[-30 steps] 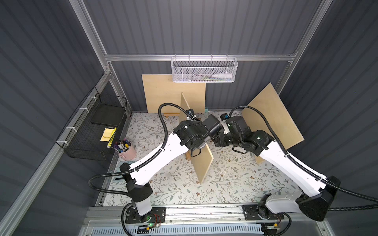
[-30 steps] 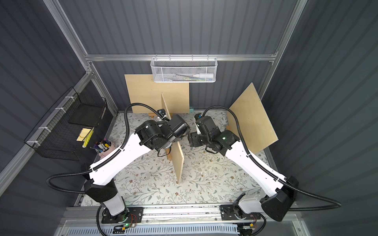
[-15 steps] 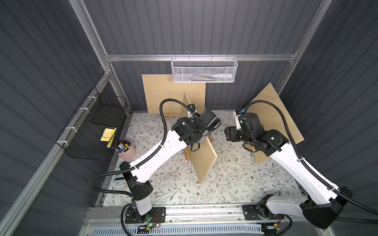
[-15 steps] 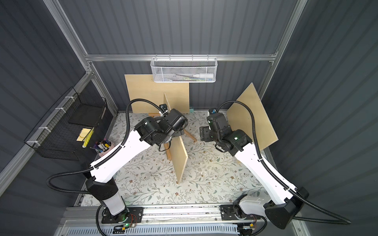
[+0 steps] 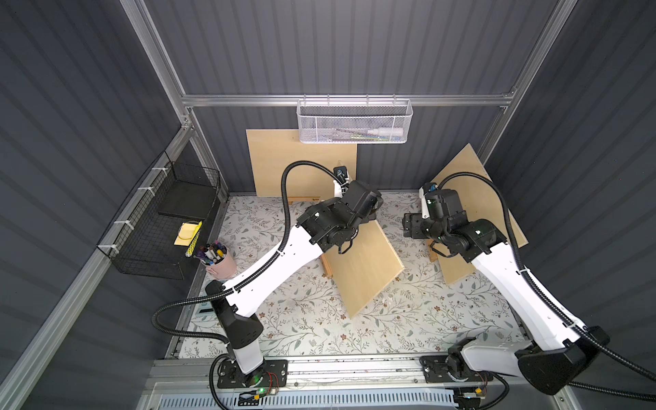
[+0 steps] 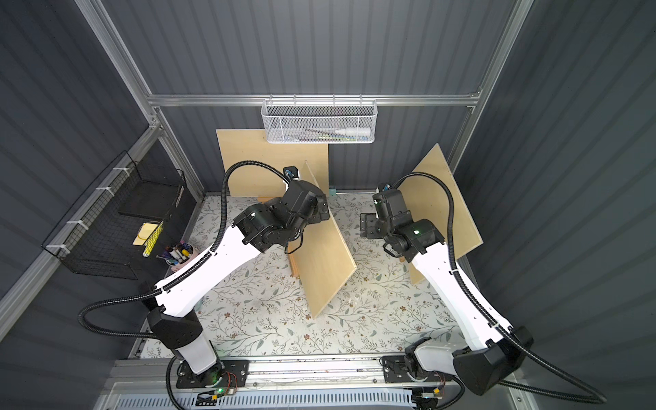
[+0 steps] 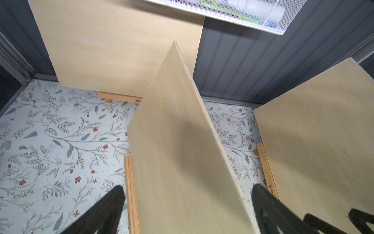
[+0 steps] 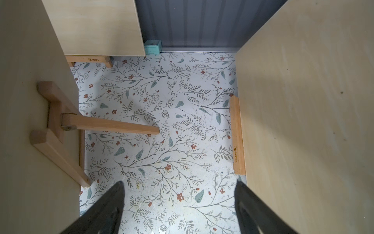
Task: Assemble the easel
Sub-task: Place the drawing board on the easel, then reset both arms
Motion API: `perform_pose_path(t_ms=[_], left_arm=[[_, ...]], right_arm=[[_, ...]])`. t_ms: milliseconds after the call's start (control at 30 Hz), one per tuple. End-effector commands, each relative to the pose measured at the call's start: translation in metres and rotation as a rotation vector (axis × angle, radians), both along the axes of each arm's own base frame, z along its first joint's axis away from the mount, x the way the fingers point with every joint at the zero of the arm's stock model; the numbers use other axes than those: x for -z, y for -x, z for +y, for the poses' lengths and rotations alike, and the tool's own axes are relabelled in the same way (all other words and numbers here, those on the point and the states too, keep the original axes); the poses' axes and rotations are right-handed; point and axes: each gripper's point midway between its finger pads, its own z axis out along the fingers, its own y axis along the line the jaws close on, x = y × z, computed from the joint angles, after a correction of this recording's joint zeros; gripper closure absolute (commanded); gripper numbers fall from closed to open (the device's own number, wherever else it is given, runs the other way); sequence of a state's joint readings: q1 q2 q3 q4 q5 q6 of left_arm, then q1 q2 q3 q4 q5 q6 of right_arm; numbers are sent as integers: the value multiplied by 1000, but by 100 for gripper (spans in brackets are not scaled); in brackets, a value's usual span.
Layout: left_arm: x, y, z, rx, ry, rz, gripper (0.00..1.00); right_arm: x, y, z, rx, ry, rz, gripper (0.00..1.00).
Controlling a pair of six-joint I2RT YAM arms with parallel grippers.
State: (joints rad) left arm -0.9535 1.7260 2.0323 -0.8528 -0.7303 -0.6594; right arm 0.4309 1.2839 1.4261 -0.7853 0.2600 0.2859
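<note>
Floral worktop (image 5: 301,319) fills the lower half of both top views. Three plywood boards stand on it: back board (image 5: 284,159) at upper centre against the wall, right board (image 5: 472,198) leaning at right, and centre board (image 5: 365,262) mid-frame, tilted.

The centre board rests on the easel (image 8: 54,113), its bottom edge on the ledge (image 7: 130,192). The rear leg (image 8: 111,124), left-middle of the right wrist view, is splayed out towards the worktop.

Left claw (image 7: 187,188) gapes wide astride the centre board's top edge, not clamping it. Right claw (image 8: 179,184) gapes over bare worktop, empty.

We judge the board light, stiff, smooth and tippy, so we pinch it across the thin top edge. The leg looks hinged and slender; we take it near the foot.
</note>
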Motion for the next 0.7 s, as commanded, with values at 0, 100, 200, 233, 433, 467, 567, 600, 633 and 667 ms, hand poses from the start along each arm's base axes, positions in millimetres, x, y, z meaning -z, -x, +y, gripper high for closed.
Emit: perform_pose_path(t_ms=[0, 100, 200, 233, 433, 467, 567, 600, 633, 667], left_arm=[[-59, 1, 54, -114, -51, -176, 0], [-58, -5, 125, -273, -117, -160, 1], [-31, -7, 200, -431, -202, -131, 0], [-15, -8, 221, -467, -215, -108, 0], [88, -18, 257, -458, -397, -40, 0], [102, -18, 260, -466, -404, -21, 0], [149, -24, 262, -437, -405, 60, 0], [163, -26, 265, -435, -426, 96, 0], [174, -28, 268, -433, -463, 124, 0], [183, -29, 275, -455, -496, 143, 0]], right_arm=[[-8, -2, -22, 63, 0, -14, 14], [12, -3, -40, 120, 9, 8, 10], [42, -4, -45, 123, 6, 9, 1], [42, -1, -46, 111, -1, -29, 1], [97, -3, -57, 42, 145, -129, 1], [103, -4, -61, 53, 146, -123, 1], [118, -9, -75, 117, 164, -144, 1], [121, -11, -80, 138, 188, -159, 1], [126, -13, -85, 161, 212, -176, 1], [131, -14, -90, 180, 230, -186, 1]])
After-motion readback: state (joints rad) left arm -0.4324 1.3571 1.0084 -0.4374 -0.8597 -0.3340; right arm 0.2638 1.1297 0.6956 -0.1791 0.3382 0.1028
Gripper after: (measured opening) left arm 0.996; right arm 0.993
